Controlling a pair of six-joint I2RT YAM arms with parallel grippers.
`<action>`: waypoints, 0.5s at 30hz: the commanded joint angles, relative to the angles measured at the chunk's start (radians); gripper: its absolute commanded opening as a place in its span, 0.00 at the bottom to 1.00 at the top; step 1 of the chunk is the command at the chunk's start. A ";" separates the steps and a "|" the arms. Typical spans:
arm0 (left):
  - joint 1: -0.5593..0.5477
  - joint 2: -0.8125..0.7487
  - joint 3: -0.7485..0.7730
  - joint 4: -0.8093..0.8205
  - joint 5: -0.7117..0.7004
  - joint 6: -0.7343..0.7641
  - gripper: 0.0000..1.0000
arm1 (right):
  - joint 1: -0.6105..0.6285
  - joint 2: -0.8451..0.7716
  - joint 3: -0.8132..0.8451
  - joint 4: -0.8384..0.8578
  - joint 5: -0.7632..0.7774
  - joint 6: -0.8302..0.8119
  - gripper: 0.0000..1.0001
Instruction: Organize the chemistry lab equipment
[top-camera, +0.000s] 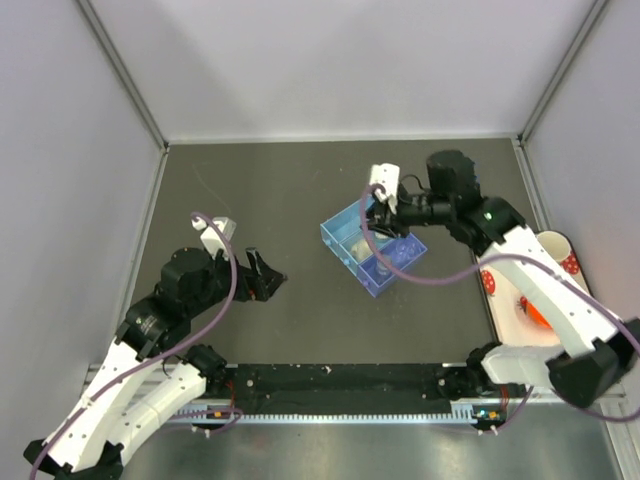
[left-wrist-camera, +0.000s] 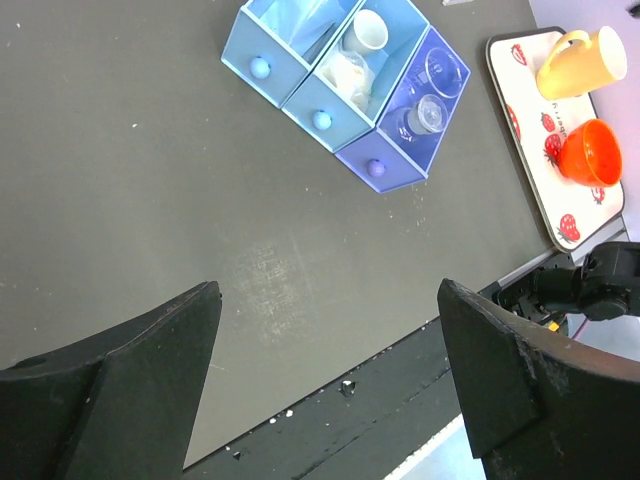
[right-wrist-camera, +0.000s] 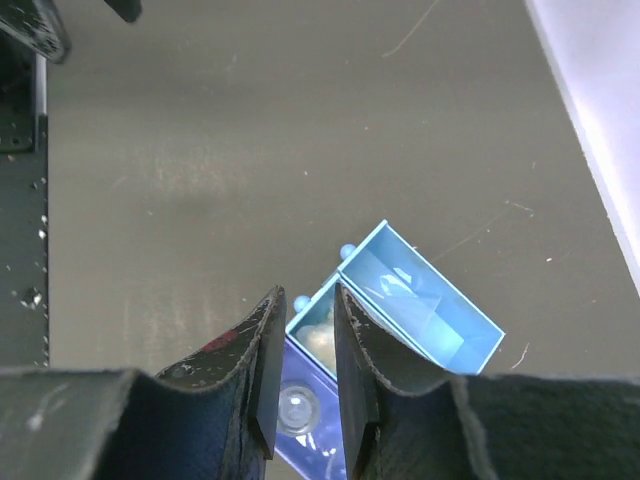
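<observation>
right pincer: narrow, a slim gap between the tips, and i could see nothing held in it; it hung right over the blue organiser.
left pincer: wide and empty, above bare tabletop towards the near left corner.
task's things: clear round pieces lay in the purple compartment and a white cup-like piece in the middle one; the organiser sat right of the tabletop's centre, well short of the strawberry tray at the right edge.
step in hand: my guess was work over the compartments, though the views did not tell me whether it was a drop-off or a pick-up.
doing it well: i judged it best to tilt the gripper down, keep my tips inside one compartment's walls, and move gently, since the light box would probably slide if clipped.
pointing: the knobs faced the near left corner.
long axis: each compartment ran from near left to far right, and the row of three ran from far left to near right.
</observation>
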 joint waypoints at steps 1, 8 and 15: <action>0.001 0.005 0.047 0.047 -0.008 -0.009 0.95 | 0.011 -0.183 -0.146 0.306 -0.029 0.266 0.28; 0.001 0.019 0.041 0.046 -0.005 -0.005 0.96 | 0.011 -0.343 -0.331 0.523 -0.026 0.500 0.41; 0.001 0.029 0.028 0.058 -0.003 0.023 0.98 | 0.011 -0.346 -0.334 0.497 -0.030 0.610 0.99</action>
